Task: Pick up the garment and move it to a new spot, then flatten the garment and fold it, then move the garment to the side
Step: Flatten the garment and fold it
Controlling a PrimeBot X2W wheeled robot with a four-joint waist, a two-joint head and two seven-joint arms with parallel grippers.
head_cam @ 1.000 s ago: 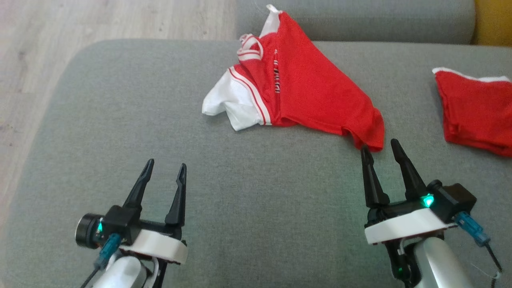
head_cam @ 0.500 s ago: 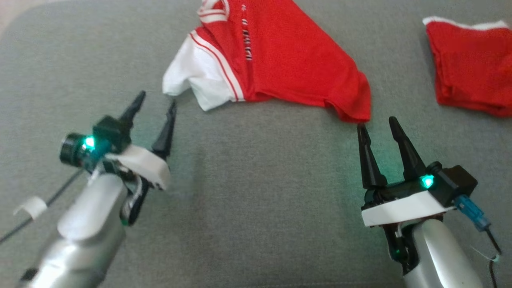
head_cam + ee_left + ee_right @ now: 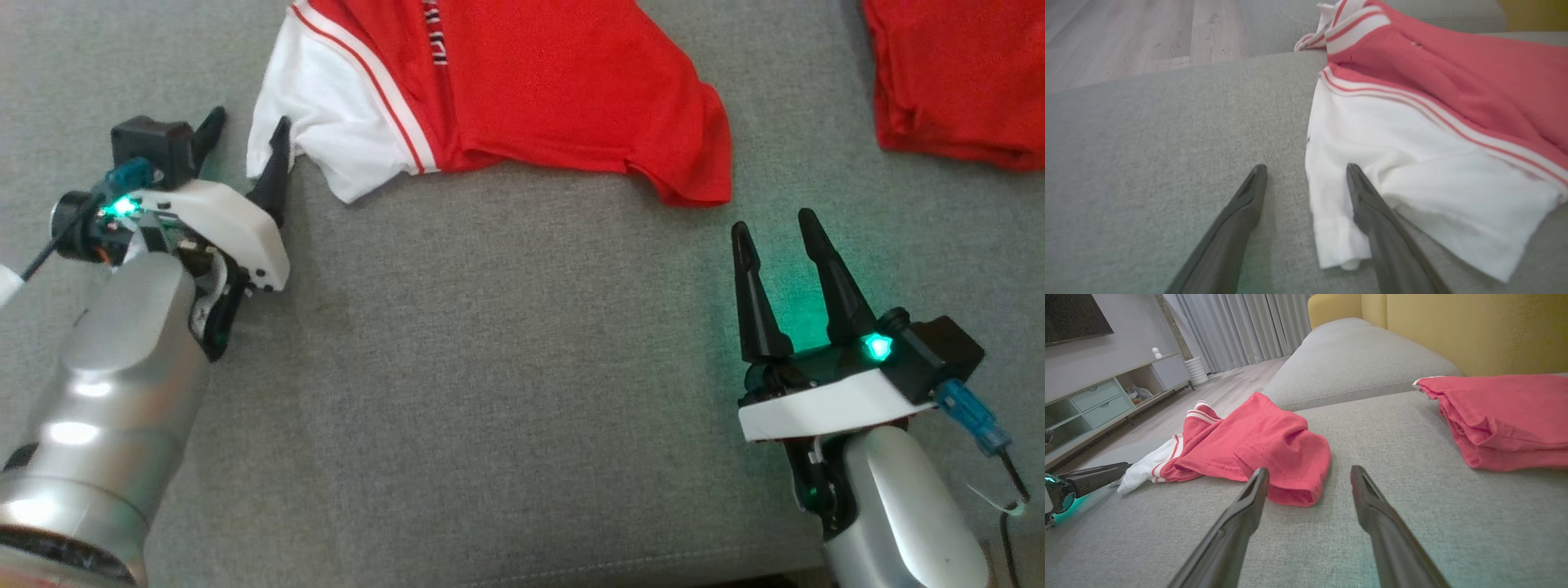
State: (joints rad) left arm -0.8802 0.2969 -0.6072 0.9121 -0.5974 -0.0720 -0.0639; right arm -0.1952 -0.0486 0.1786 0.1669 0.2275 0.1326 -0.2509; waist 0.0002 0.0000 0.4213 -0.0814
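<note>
Nearest, the right gripper is held low over the grey sofa cushion, its fingers spread wide with nothing between them, just short of the red hem of the garment. Further on, the left gripper is also spread wide and empty, and the edge of the white sleeve is straddled by its fingers. The garment is laid crumpled across the cushion. Beyond it to the right, well apart, a folded red pile is seen.

The left gripper, fingers spread apart, points up and slightly right from a silver forearm at the lower left, while the right gripper, equally spread, points straight ahead at the lower right.
</note>
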